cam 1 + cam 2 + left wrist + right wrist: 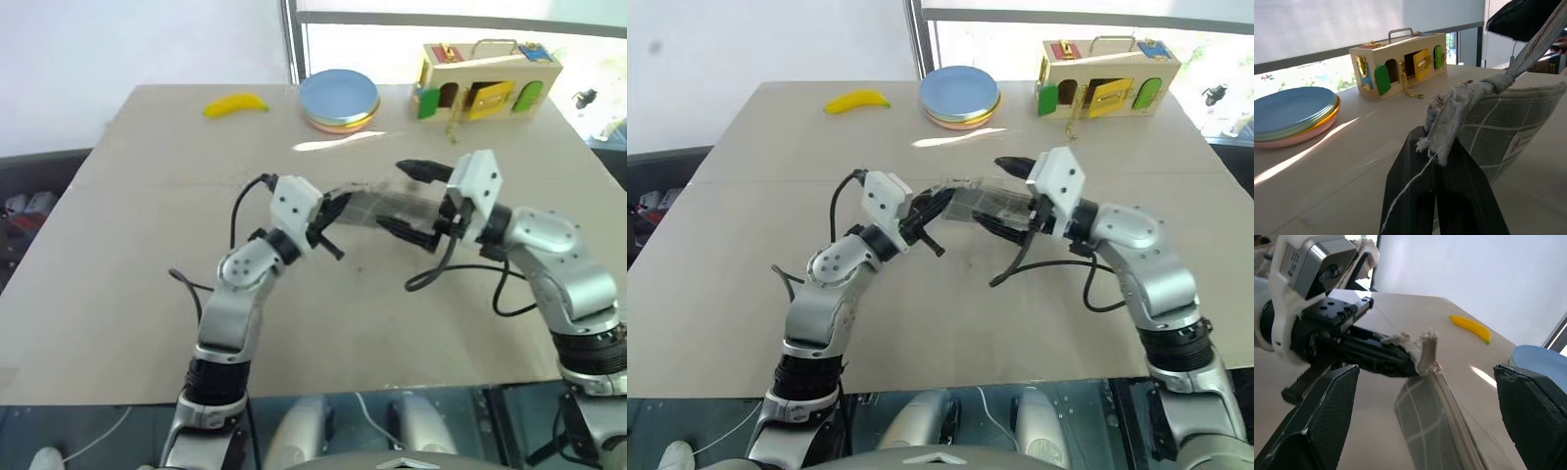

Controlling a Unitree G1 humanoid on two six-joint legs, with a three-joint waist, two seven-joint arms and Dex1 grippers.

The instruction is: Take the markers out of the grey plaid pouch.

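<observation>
My left gripper (1437, 161) is clenched on the frayed corner of the grey plaid pouch (985, 204), holding it up over the table (147, 245). My right gripper (1425, 431) gapes wide, straddling the pouch's other end. I'd slide one finger into the opening before closing. I can't see the markers.
</observation>
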